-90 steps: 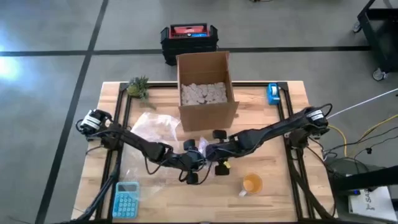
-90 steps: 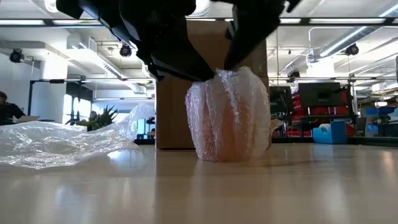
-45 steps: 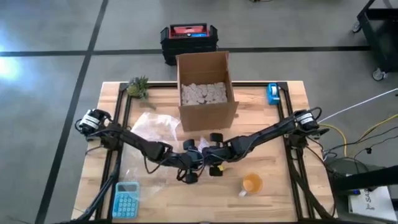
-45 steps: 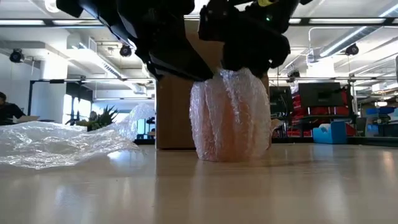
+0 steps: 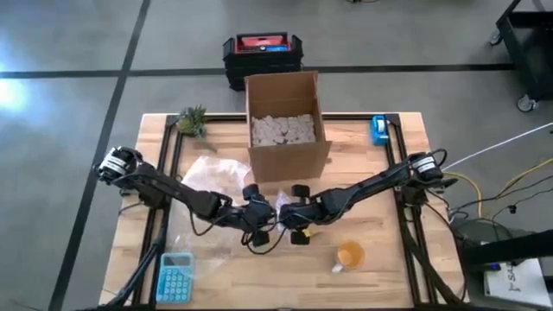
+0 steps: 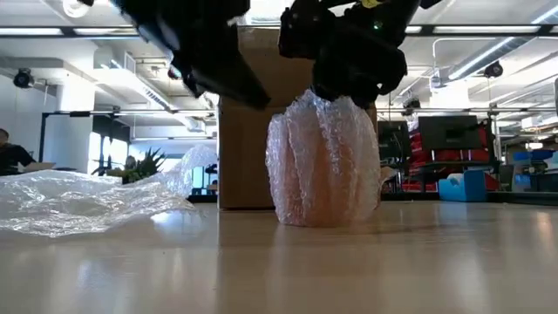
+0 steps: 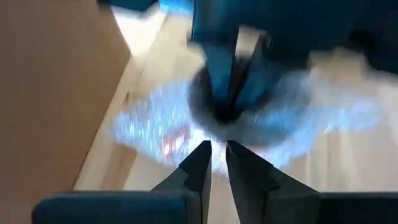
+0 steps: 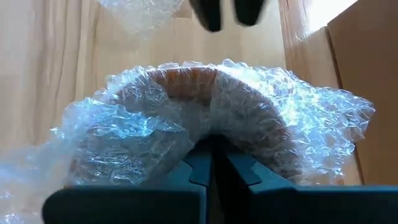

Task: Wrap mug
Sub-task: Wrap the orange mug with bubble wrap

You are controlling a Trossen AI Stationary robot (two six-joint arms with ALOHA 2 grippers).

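Observation:
The mug (image 6: 323, 166) stands upright on its base on the table, swathed in bubble wrap (image 8: 205, 106); its orange-brown rim (image 8: 186, 78) shows through. My right gripper (image 6: 344, 92) sits on top of it, shut on the gathered wrap. My left gripper (image 7: 217, 158) hangs slightly open just to the table's left of the wrapped mug (image 5: 281, 218), a little above it and clear of the wrap; it shows in the low view as my left gripper (image 6: 248, 92). My right gripper pinches the gathered bubble wrap at the top of the mug (image 8: 211, 134) between its two fingers, coming from above and slanting down. The wrap's folds bunch up around the fingertips, several layers thick. The mug stays upright with its base on the table.
An open cardboard box (image 5: 285, 121) of packing chips stands just behind the mug. A loose sheet of bubble wrap (image 5: 216, 177) lies to the left, an unwrapped orange mug (image 5: 350, 255) near right, a blue calculator (image 5: 175, 276) near left, a plant (image 5: 192, 121) and tape dispenser (image 5: 378, 130) at the back.
My right gripper has come down toward the left onto the top of the wrapped mug and has stayed there. My left gripper has drawn back from the wrap's top toward the table's left and slightly up. The mug has kept its place.

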